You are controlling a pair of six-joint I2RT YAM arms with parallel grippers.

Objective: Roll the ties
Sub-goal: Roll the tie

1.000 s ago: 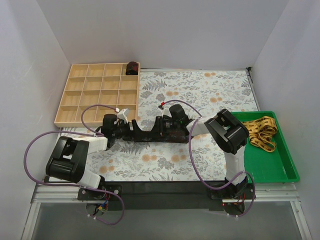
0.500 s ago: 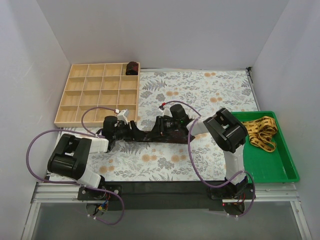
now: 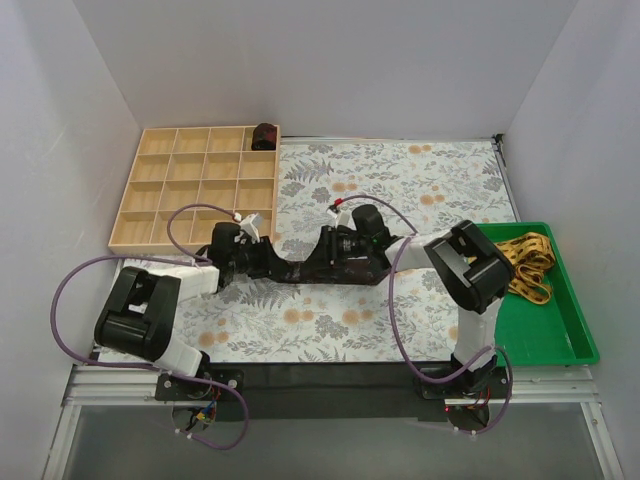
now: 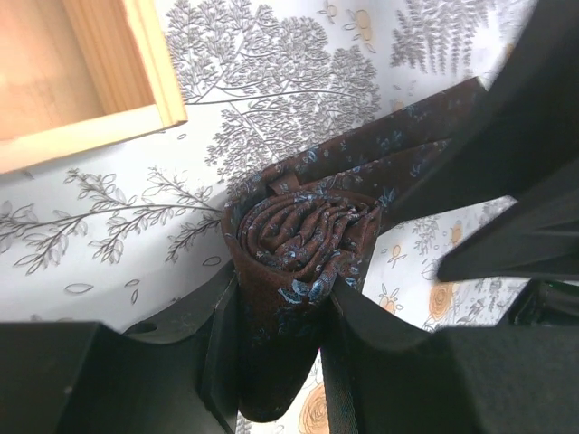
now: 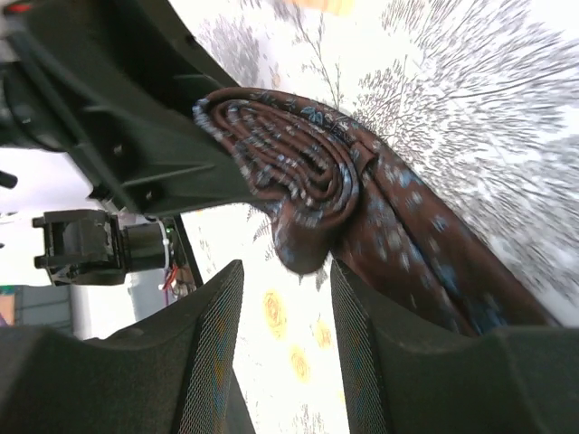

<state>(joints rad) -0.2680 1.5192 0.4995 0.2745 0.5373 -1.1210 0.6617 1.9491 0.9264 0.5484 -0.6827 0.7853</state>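
A dark maroon patterned tie (image 3: pixel 296 269) lies on the flowered mat between my two grippers, one end wound into a roll (image 4: pixel 303 231). My left gripper (image 4: pixel 280 303) is shut on that roll, its fingers (image 4: pixel 222 344) pressed against both sides; it shows from above too (image 3: pixel 266 262). The right gripper (image 5: pixel 285 280) stands open just short of the roll (image 5: pixel 289 176), nothing between its pads (image 5: pixel 213 344); the unrolled length runs off past it. From above, the right gripper (image 3: pixel 323 256) faces the left one. Another rolled tie (image 3: pixel 264 136) sits in the box's far right compartment. A yellow tie (image 3: pixel 522 264) lies bunched in the green tray.
A wooden compartment box (image 3: pixel 160 203) stands at the back left, its corner (image 4: pixel 154 81) close to the roll. The green tray (image 3: pixel 545 340) sits at the right edge. Purple cables (image 3: pixel 75 280) loop off both arms. White walls enclose the table.
The left gripper's fingers have closed onto the roll. The right gripper has opened, let go of the roll, and its arm has shifted slightly right.
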